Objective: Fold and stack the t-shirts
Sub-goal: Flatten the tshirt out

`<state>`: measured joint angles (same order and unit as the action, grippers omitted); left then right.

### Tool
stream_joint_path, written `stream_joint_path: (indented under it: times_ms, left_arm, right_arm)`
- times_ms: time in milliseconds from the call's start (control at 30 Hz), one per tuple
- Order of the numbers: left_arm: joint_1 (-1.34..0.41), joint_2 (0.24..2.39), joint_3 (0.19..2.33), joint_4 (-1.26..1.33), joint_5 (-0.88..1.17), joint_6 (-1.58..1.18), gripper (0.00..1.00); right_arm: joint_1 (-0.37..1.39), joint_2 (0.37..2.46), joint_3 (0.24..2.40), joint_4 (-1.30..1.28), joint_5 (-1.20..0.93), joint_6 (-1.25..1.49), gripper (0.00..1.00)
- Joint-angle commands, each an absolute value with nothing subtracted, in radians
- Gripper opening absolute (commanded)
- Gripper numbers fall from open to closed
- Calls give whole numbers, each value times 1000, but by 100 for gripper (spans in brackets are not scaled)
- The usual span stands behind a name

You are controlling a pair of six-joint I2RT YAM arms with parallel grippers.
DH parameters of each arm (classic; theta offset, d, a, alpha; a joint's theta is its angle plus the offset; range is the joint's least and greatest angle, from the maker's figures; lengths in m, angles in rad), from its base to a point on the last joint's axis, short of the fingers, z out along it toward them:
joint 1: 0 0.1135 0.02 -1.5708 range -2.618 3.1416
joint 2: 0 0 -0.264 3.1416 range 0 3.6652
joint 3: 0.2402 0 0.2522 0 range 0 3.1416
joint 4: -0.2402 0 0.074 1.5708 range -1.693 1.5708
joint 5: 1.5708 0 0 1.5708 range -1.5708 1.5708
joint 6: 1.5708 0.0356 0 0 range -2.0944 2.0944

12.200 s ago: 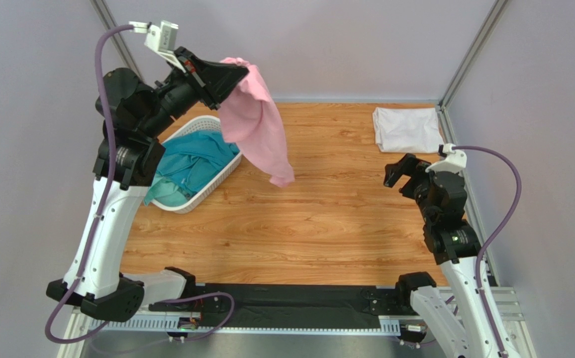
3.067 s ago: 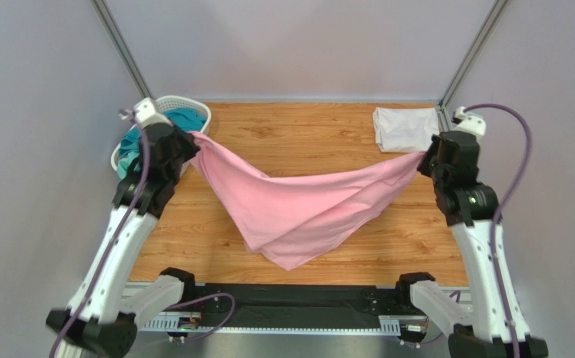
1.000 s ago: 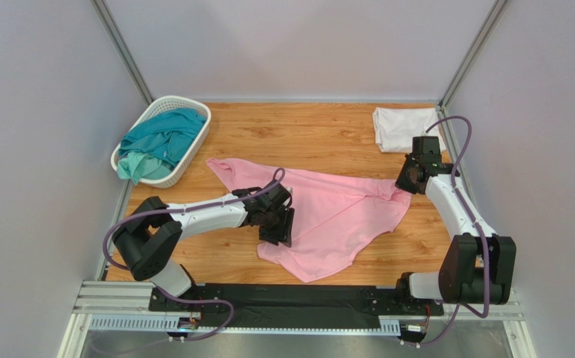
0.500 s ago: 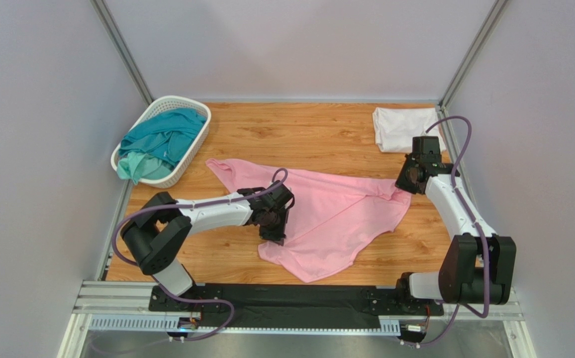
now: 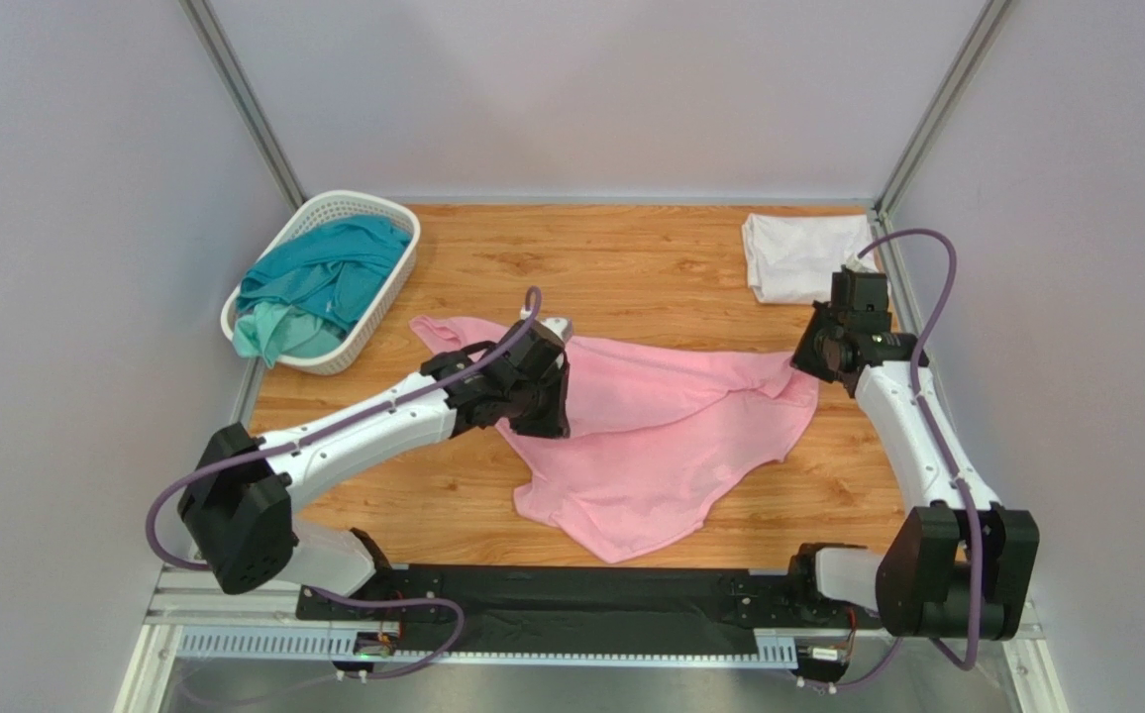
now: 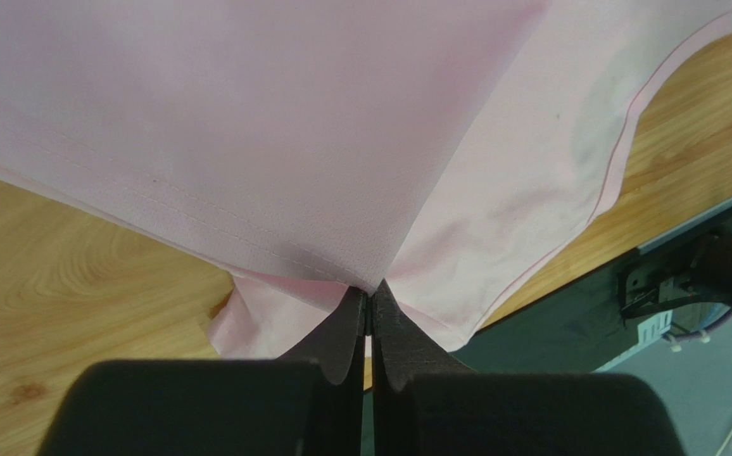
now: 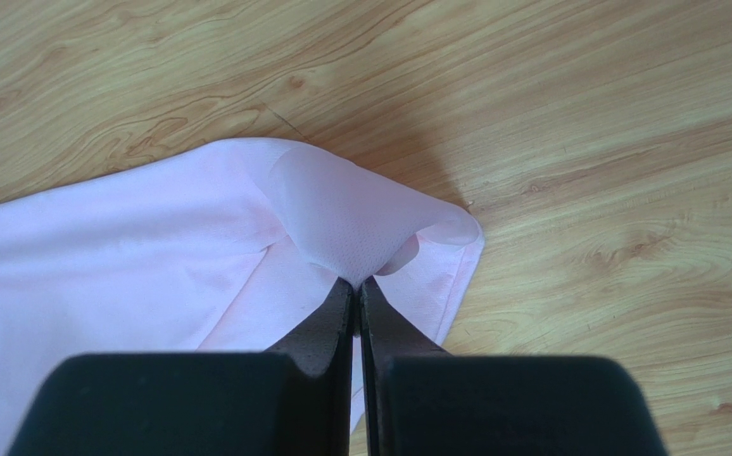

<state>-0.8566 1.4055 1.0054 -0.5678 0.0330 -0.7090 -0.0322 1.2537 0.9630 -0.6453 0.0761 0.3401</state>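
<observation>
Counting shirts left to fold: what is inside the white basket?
Bunched teal cloth fills the basket; whatever lies beneath it, such as another shirt, is covered.

We can read no text, label, brand, number or sign in any of the views.

White lattice basket (image 5: 385,305), wooden table (image 5: 638,268)
</observation>
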Motion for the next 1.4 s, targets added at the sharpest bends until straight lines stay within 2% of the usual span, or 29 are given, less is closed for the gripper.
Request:
stream_joint_path:
  times_ms: [0, 200, 367, 633, 800, 1000, 1167, 1367]
  left_arm:
    - [-799, 1373, 1061, -604, 2, -660, 0]
    - [-688, 1298, 1115, -607, -46, -624, 0]
    - [-595, 1191, 1218, -603, -121, -588, 0]
    - [-594, 1013, 1439, -578, -262, -431, 0]
    - [-594, 948, 1627, -572, -207, -338, 0]
    - [-594, 859, 1739, -561, -85, -287, 0]
    - [-594, 782, 1772, -563, 38, -287, 0]
    - [-594, 738, 1743, -564, 29, -314, 0]
  right_arm:
    - [-32, 1204, 972, -615, 58, 324, 0]
    - [-32, 1140, 1005, -614, 49, 311, 0]
    - [-32, 1114, 1129, -675, 43, 305, 0]
    - [-32, 973, 1339, -715, -27, 299, 0]
    - [-32, 891, 1530, -738, -83, 287, 0]
    - [-32, 824, 1735, -781, -132, 261, 0]
    - [-32, 815, 1939, -831, -181, 235, 0]
    - [-32, 844, 2045, -831, -207, 203, 0]
